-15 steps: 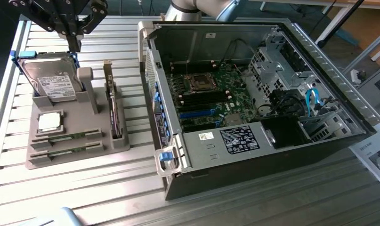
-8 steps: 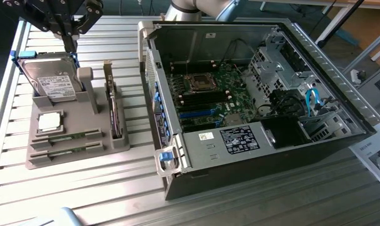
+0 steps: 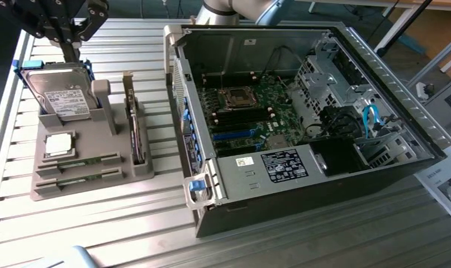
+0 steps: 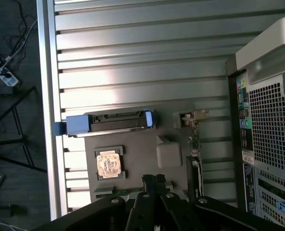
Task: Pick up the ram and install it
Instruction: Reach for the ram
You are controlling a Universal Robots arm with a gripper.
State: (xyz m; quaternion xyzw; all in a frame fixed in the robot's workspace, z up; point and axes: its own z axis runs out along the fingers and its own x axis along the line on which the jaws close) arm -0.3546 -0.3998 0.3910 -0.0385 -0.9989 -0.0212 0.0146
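So the hand [image 3: 74, 56] is clamped fully shut with nothing in it, hanging above the far end of the grey holder [image 3: 76, 190], roughly over the hard drive [image 3: 61, 97] going by the exterior view. The ram [image 3: 82, 164] hasn't been touched. It's sitting on edge in the narrow slots at the near end of the holder, just past the processor chip [image 3: 59, 144], and there look to be two green sticks side by side. In the wrist view the closed fingertips [image 4: 154, 179] line up close to a green strip of ram [image 4: 116, 191], but the hand looks well above it, nowhere near contact. The open computer case [image 3: 389, 67] with its motherboard [image 3: 247, 111] sits on the table [image 3: 136, 223] to the exterior view's right. Judging the reach, closed jaws won't go around a stick, so they'd want spreading before any descent. Best bet is probably to square the fingers across the thin faces of one stick, take it near the middle of its top edge so it doesn't tip, and pull straight up out of the slot. The thing to watch is nudging the second stick or the processor chip, since they're all packed close.
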